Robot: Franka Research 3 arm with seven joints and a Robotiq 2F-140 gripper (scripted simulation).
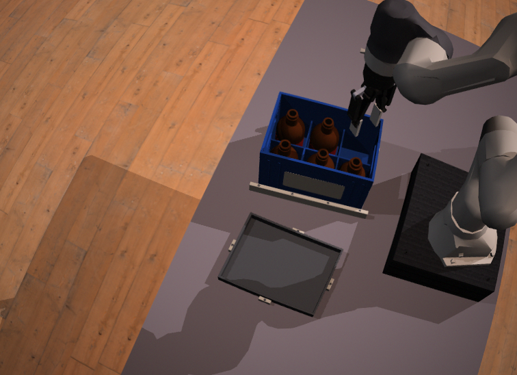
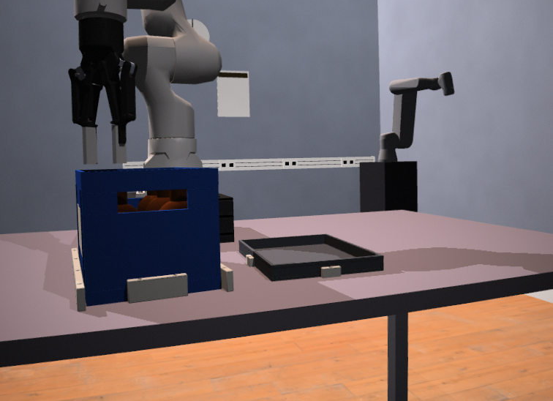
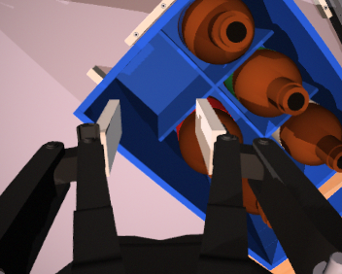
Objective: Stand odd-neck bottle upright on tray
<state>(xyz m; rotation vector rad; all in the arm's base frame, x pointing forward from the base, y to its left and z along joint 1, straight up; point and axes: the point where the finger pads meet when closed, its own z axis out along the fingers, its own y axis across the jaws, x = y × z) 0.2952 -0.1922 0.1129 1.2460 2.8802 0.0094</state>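
The blue crate (image 1: 269, 168) (image 2: 152, 244) (image 3: 158, 73) stands level with five brown bottles upright. In the top view the back row holds a left bottle (image 1: 290, 130) and a middle bottle (image 1: 324, 136) (image 3: 188, 148); its right compartment is empty. The front row holds a left bottle (image 1: 284, 148) (image 3: 311, 131), a middle bottle (image 1: 323, 159) (image 3: 267, 83) and a right bottle (image 1: 354, 167) (image 3: 217, 29). I cannot tell which neck differs. My gripper (image 1: 366, 121) (image 2: 104, 148) (image 3: 157, 116) is partly open and empty, fingers down, just above the crate's rim near the empty compartment. The grey tray (image 1: 275, 262) (image 2: 360, 264) is flat and empty.
Pale strips (image 1: 308, 200) (image 2: 156, 287) stand around the crate's base, and small pale blocks (image 1: 264, 300) (image 2: 330, 271) sit around the tray. The arm's black base block (image 1: 414, 228) is right of the crate and tray in the top view.
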